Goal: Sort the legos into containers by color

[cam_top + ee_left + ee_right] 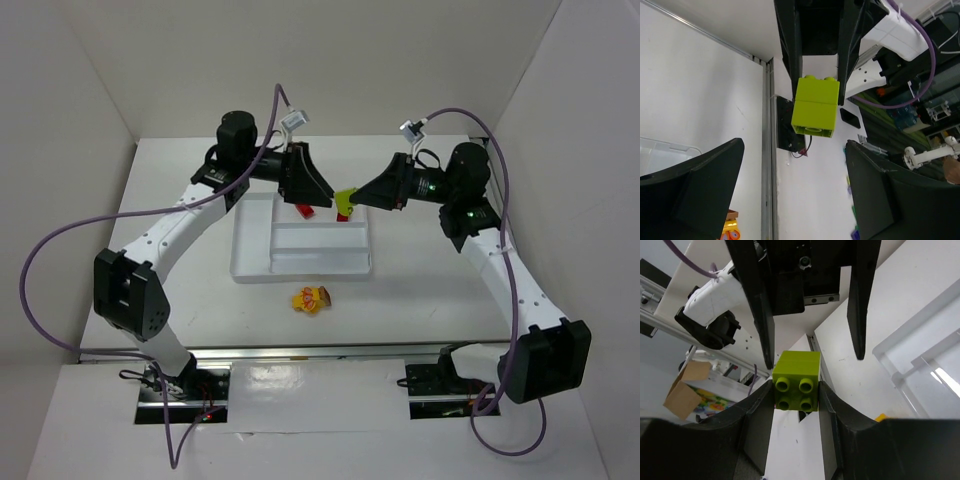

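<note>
Your right jaws are closed on a stack of two lime green plastic two-by-two bricks (346,198), pinching its sides and holding it in the air over the far right corner of the shallow translucent-white plastic tray (250,270). Your left jaws stand wide open just beside that stack, facing it and gripping nothing. Two small red bricks (305,210) lie in the tray's far long compartment, one almost under the held stack. A small cluster of yellow and orange bricks (312,299) sits on the white desk (420,300), just off the tray's near edge. The studs of the green bricks show no lettering you could read.
</note>
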